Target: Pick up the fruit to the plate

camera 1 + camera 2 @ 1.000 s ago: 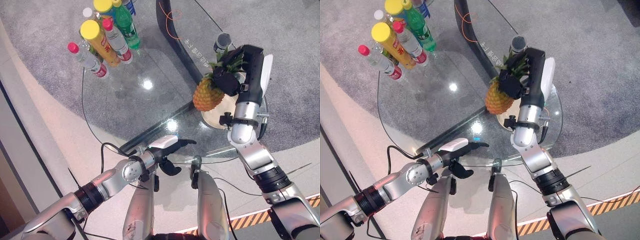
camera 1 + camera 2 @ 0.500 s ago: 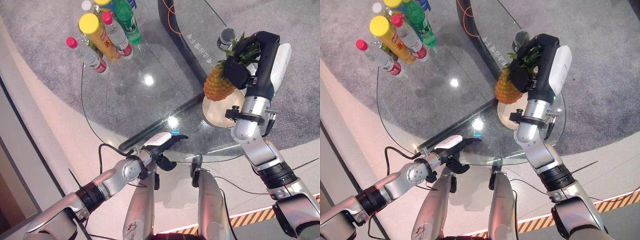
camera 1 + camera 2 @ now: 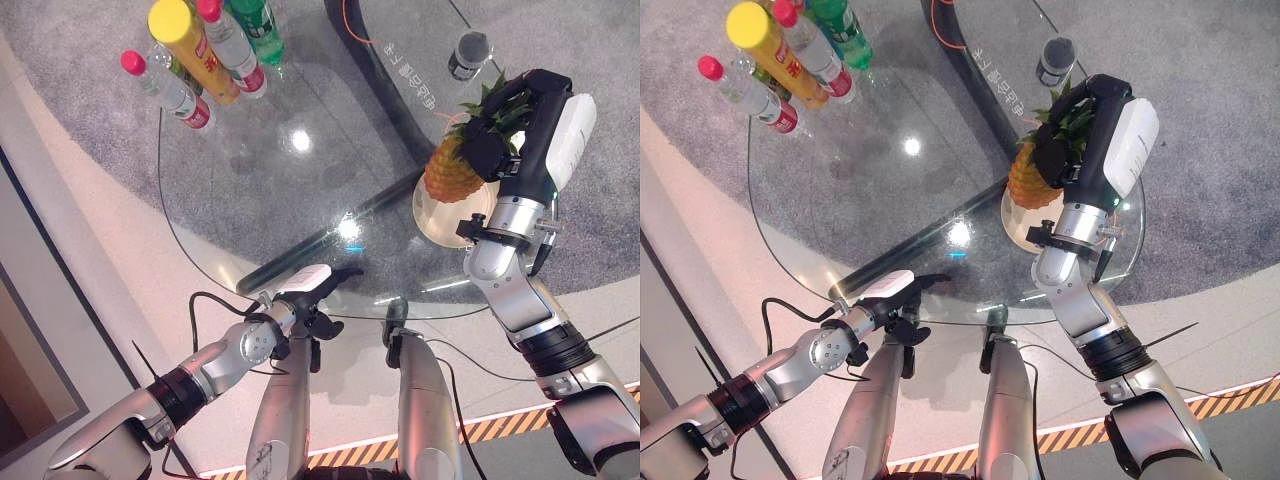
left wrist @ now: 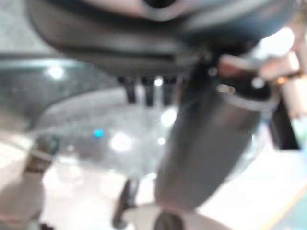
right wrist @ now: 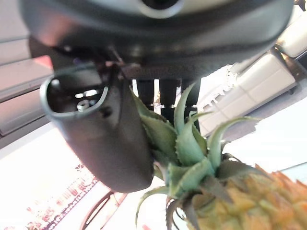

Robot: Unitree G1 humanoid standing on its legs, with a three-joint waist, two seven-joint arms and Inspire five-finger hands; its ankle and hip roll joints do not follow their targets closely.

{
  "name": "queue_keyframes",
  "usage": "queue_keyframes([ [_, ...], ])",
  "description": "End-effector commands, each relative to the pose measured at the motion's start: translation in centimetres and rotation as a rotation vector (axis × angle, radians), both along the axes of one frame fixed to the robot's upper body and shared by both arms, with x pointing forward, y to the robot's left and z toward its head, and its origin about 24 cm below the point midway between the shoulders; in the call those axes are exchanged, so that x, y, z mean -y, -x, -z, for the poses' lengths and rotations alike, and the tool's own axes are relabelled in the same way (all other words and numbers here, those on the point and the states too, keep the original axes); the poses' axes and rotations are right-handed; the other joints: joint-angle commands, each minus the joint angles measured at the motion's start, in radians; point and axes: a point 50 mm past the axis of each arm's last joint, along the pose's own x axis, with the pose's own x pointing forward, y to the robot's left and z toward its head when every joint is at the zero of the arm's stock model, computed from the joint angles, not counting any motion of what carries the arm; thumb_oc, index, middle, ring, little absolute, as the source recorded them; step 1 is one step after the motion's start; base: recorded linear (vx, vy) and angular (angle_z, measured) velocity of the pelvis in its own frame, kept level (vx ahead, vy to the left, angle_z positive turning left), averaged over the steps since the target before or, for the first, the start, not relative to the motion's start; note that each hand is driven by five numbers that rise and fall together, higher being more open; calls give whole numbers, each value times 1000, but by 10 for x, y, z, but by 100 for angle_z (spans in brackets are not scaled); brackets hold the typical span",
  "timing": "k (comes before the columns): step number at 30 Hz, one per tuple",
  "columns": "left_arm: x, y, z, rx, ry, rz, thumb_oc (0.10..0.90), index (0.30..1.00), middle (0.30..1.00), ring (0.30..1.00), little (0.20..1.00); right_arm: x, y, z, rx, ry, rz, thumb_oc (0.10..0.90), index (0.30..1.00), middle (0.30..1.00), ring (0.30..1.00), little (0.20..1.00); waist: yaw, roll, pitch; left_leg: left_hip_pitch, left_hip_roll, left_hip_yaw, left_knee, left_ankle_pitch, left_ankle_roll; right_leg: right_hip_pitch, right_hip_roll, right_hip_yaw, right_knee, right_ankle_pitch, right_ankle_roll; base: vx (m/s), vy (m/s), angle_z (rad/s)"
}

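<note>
Right hand (image 3: 505, 125) is clamped on the leafy crown of the pineapple (image 3: 448, 172); the right wrist view shows thumb and fingers curled round the leaves. The fruit hangs tilted, its body over the far rim of the plate (image 3: 440, 222); whether it touches the plate cannot be told.

Handling, judged: the fruit looks heavy for a crown grip and stiff-skinned. The leaves are a narrow, springy hold, so the body may swing or slip. A grasp round the body would be steadier, but the present hold seems enough for a short lowering.

Room: the plate sits near the glass surface (image 3: 260, 190) edge on the robot's right, so there is little margin outward. A cup (image 3: 468, 54) stands beyond the plate, and bottles (image 3: 200, 50) well apart at the far left. Left hand (image 3: 318, 290) rests at the near edge, fingers relaxed and apart, idle.
</note>
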Motion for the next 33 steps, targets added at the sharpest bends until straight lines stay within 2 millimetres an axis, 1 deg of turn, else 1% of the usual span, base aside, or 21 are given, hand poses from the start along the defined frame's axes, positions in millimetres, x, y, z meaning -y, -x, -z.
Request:
queue_keyframes([
  [1,19,10,-25,106,122,95,800,900,900,900,900,-1,21,-70,378,78,2,100,300,300,300,200,-24,4,-25,0,-59,43,228,-185,60,55,45,-50,-235,230,28,-12,-8,-3],
  [9,20,11,-29,123,133,96,800,900,900,900,900,1,17,-62,365,120,46,100,300,300,300,200,-28,18,-25,-47,-57,53,254,-190,59,4,41,-50,-203,225,24,-14,-5,-3],
  [14,21,11,-33,132,140,96,800,900,900,900,900,4,15,-62,360,149,85,100,300,300,300,200,-26,26,-25,-80,-57,57,278,-198,60,-30,36,-55,-175,218,22,0,0,0],
  [15,20,11,-33,134,143,92,800,900,900,900,900,5,15,-61,362,150,92,100,300,300,300,200,-25,27,-25,-87,-55,58,285,-200,61,-38,34,-57,-166,215,21,0,0,0],
  [16,20,12,-32,131,146,88,800,900,900,900,900,7,15,-58,361,144,97,100,300,300,300,200,-22,30,-25,-90,-53,57,301,-216,60,-42,33,-57,-146,202,22,0,0,0],
  [17,20,11,-34,139,147,87,800,900,900,900,900,7,15,-60,370,144,100,100,300,300,300,200,-23,30,-25,-105,-54,56,301,-207,61,-56,31,-58,-146,210,20,2,-13,4],
  [18,20,12,-33,134,148,87,800,900,900,900,900,8,16,-57,372,145,106,100,300,300,300,200,-22,34,-25,-102,-53,55,311,-219,61,-56,31,-57,-133,198,20,-10,-3,3],
  [21,20,13,-33,135,151,88,800,900,900,900,900,10,18,-54,414,149,141,100,300,300,300,200,-20,39,-25,-117,-55,52,323,-223,63,-72,30,-56,-120,195,18,-6,-3,4],
  [22,20,12,-35,141,151,88,800,900,900,900,900,10,18,-56,424,150,146,100,300,300,300,200,-21,38,-25,-125,-56,52,320,-215,64,-80,29,-56,-123,203,17,0,0,0],
  [23,21,13,-34,135,150,89,800,900,900,900,900,10,18,-54,422,155,153,100,300,300,300,200,-19,39,-25,-118,-55,52,325,-224,64,-73,29,-56,-118,195,18,0,0,0],
  [24,22,12,-35,142,149,91,800,900,900,900,900,10,17,-56,440,166,169,100,300,300,300,200,-19,41,-25,-131,-55,52,323,-216,64,-85,26,-57,-118,203,17,0,0,0],
  [25,23,13,-34,140,148,95,800,900,900,900,900,11,17,-55,449,173,176,100,300,300,300,200,-17,46,-25,-132,-54,52,330,-225,64,-87,25,-57,-110,194,18,-35,-13,-1],
  [26,23,12,-36,146,148,96,800,900,900,900,900,10,17,-57,457,175,179,100,300,300,300,200,-17,47,-25,-141,-55,52,327,-215,64,-96,24,-58,-114,202,16,0,0,0],
  [28,23,13,-35,144,149,97,800,900,900,900,900,11,16,-57,473,190,192,100,300,300,300,200,-15,51,-25,-139,-54,50,332,-224,63,-96,25,-58,-106,194,18,0,0,0],
  [29,23,12,-36,150,150,96,800,900,900,900,900,10,16,-58,491,197,197,100,300,300,300,200,-15,53,-25,-150,-55,50,328,-214,63,-108,25,-57,-109,203,16,-31,-4,1],
  [33,22,14,-36,154,148,99,800,900,900,900,900,10,17,-57,511,237,221,100,300,300,300,200,-15,57,-25,-155,-56,51,325,-212,64,-115,26,-56,-110,204,15,-8,-1,0],
])
